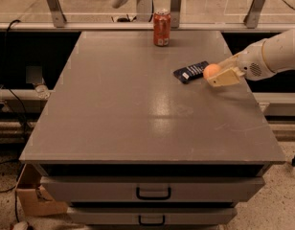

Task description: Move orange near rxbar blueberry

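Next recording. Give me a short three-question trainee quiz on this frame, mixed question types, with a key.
1. True or false: the gripper, over the right side of the table, has its jaws shut on the orange.
2. What stands at the table's far edge? A) red soda can B) mug C) bowl
3. Fill in: in the camera view, the rxbar blueberry lies just ___ of the orange.
Key: 1 true; 2 A; 3 left.
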